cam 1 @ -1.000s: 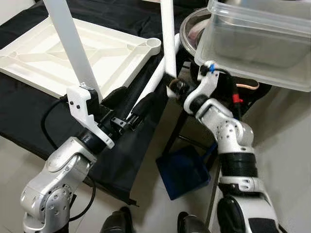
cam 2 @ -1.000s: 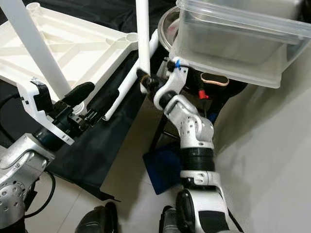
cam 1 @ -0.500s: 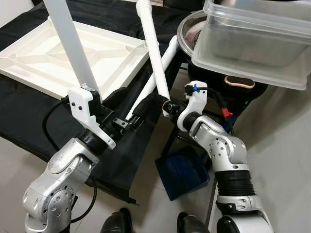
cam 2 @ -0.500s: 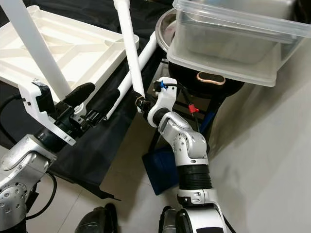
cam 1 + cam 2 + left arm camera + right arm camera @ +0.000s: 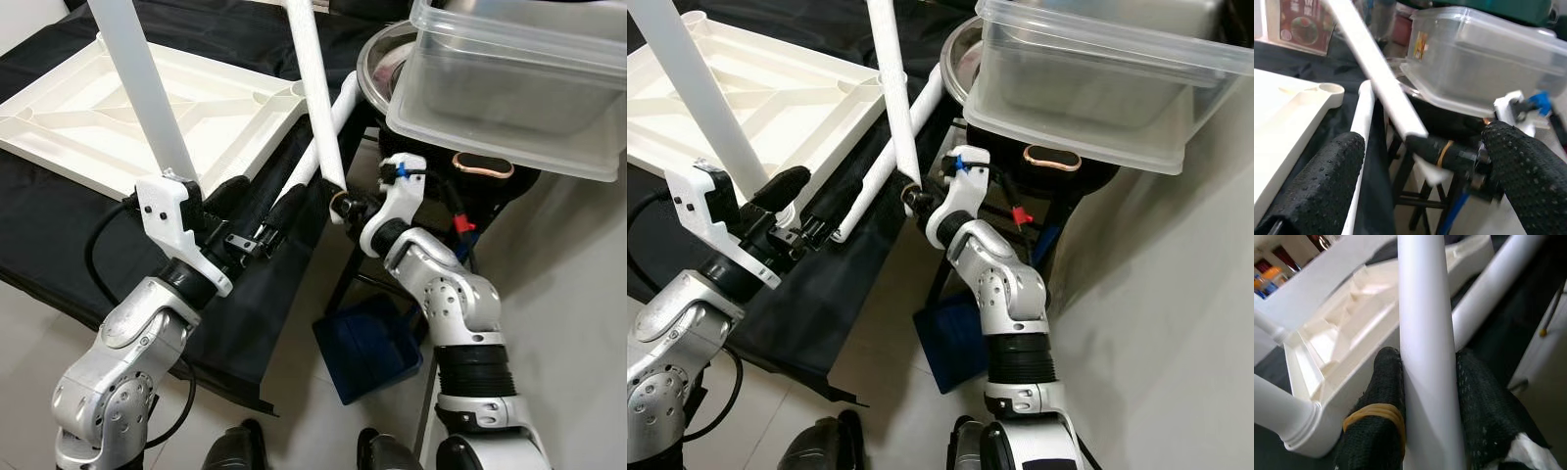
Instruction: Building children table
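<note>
**Two grippers, one leg in hand**

Two white tubular table legs stand out near the upturned white plastic children's tabletop [image 5: 147, 108], which lies underside-up on a black cloth [image 5: 59, 225] toward ten o'clock in the head views. The right gripper [image 5: 339, 204], at centre, is clamped around the lower end of one white round plastic table leg [image 5: 315, 88]; that leg rises steeply toward twelve o'clock, tilted slightly left. In the right wrist view both black fingers [image 5: 1378, 396] press against the tube's sides, a yellow band around one of them. The left gripper [image 5: 257, 213], toward eight o'clock of the right one, has its two black fingers spread apart with nothing between them; its fingertips lie beside a second loose white leg [image 5: 328, 127] resting on the cloth next to the tabletop's corner socket [image 5: 307, 86]. A third white leg [image 5: 147, 93] stands upright from the tabletop at eleven o'clock. A clear plastic storage tub [image 5: 509, 78] sits at two o'clock, a blue dustpan [image 5: 370, 345] on the floor at six.
</note>
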Tool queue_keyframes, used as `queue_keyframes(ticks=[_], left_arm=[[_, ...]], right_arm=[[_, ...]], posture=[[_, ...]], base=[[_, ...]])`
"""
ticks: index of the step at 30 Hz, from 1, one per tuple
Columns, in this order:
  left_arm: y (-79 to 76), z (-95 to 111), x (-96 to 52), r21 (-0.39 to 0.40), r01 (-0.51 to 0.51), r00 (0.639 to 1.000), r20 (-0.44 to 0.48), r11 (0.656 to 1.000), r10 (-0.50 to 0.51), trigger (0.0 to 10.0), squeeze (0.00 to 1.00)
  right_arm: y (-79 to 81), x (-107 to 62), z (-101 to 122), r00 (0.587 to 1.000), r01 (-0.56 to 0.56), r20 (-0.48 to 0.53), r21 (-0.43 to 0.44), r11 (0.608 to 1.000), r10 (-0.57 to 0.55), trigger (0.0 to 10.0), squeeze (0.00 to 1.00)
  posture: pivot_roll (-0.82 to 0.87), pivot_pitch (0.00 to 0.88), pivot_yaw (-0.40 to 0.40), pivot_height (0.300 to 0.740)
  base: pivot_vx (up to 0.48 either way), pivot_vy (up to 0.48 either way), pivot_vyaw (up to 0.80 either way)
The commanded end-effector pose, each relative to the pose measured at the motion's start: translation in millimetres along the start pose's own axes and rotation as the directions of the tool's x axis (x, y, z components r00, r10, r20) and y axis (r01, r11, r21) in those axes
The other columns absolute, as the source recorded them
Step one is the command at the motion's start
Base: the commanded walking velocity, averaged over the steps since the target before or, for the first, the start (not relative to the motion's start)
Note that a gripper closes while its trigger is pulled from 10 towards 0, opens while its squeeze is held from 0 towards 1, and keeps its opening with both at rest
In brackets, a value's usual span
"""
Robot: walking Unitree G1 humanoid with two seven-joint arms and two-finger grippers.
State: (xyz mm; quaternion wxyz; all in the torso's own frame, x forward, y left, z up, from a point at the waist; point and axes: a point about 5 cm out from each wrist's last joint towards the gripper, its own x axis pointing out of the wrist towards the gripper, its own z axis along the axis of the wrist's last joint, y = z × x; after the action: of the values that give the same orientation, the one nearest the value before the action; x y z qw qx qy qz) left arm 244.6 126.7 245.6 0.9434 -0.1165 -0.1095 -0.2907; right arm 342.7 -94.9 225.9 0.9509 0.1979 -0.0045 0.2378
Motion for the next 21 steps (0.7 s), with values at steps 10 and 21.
queue_keyframes(ticks=[10,21], left_arm=[[-8.5,-18.7,4.0,0.011,0.022,0.998,-0.061,1.0,-0.021,10.0,0.0],[-13.7,-24.0,11.1,0.032,0.067,0.995,-0.074,0.997,-0.064,10.0,0.0]], right_arm=[[-9.7,-17.6,4.8,0.997,0.007,0.075,-0.026,1.0,-0.005,10.0,0.0],[-11.9,-42.3,24.1,0.975,-0.017,0.223,-0.012,1.0,0.02,10.0,0.0]], posture=[[-0.01,0.184,-0.01,0.74],[-0.03,0.146,0.01,0.74]], base=[[0.0,0.0,0.0],[0.0,0.411,0.0]])
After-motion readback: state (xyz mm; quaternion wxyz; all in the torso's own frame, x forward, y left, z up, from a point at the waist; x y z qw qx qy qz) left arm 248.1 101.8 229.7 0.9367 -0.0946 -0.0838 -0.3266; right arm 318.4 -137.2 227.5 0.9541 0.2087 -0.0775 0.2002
